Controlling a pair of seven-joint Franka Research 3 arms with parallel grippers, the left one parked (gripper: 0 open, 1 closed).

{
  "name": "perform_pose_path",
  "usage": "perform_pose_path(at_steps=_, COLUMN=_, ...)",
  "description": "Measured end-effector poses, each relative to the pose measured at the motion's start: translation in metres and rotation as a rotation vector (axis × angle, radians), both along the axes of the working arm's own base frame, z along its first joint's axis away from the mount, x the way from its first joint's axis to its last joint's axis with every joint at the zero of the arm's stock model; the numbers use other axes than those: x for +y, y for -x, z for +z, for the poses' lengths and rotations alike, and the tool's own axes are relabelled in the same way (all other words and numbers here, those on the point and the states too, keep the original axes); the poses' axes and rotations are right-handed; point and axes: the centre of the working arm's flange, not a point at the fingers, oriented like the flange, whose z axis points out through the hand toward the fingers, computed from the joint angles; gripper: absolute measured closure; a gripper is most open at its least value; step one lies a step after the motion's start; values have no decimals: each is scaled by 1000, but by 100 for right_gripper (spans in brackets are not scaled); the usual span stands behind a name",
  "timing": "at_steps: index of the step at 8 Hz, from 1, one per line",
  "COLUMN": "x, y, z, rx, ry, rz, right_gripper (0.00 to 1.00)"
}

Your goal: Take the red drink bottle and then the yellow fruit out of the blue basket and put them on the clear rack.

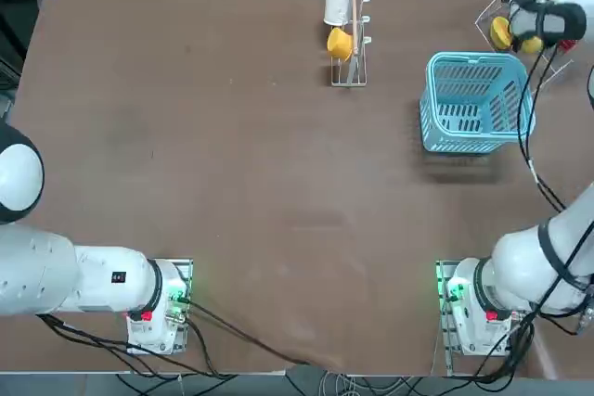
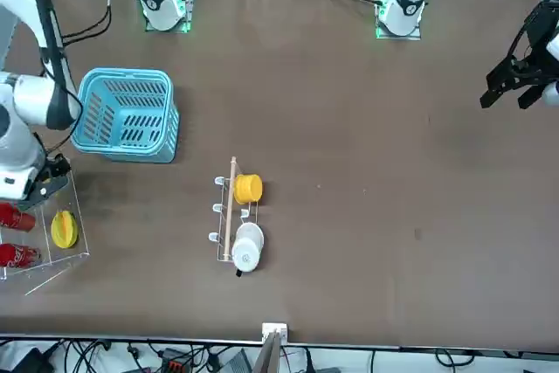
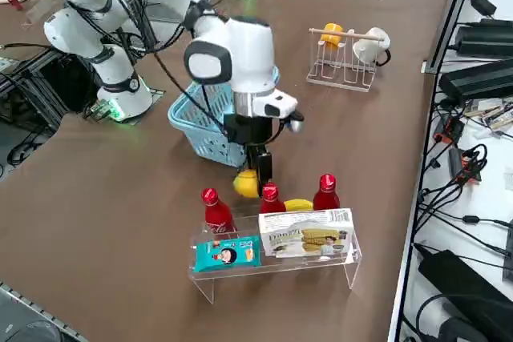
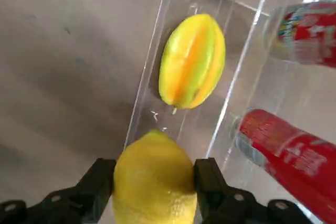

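Brown tabletop [image 1: 232, 183] fills the top view, with my arm reaching to its upper right. My basket [image 1: 473, 101] sits there empty, just beside the rack [image 3: 276, 258]; in the side view the rack lies at lower centre, wide and see-through. Three bottles [image 3: 269, 198] stand on it already, so the lemon looks like the last piece. A teal packet and a white box stand on its near tier; I cannot read their print. My gripper [image 4: 155, 182] is clamped on the lemon [image 4: 154, 179] at the rack's edge, beside a ribbed yellow-green fruit [image 4: 192, 60] already lying there.
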Motion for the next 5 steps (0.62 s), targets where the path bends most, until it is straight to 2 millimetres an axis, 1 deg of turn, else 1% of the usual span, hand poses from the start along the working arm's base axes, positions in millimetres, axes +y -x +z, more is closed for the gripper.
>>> perform_pose_path(at_steps=3, x=-7, y=2, z=-34, rx=-3, ry=13, rz=61, right_gripper=15)
perform_pose_path(at_steps=5, x=-15, y=5, z=-49, rx=5, ry=14, rz=69, right_gripper=15)
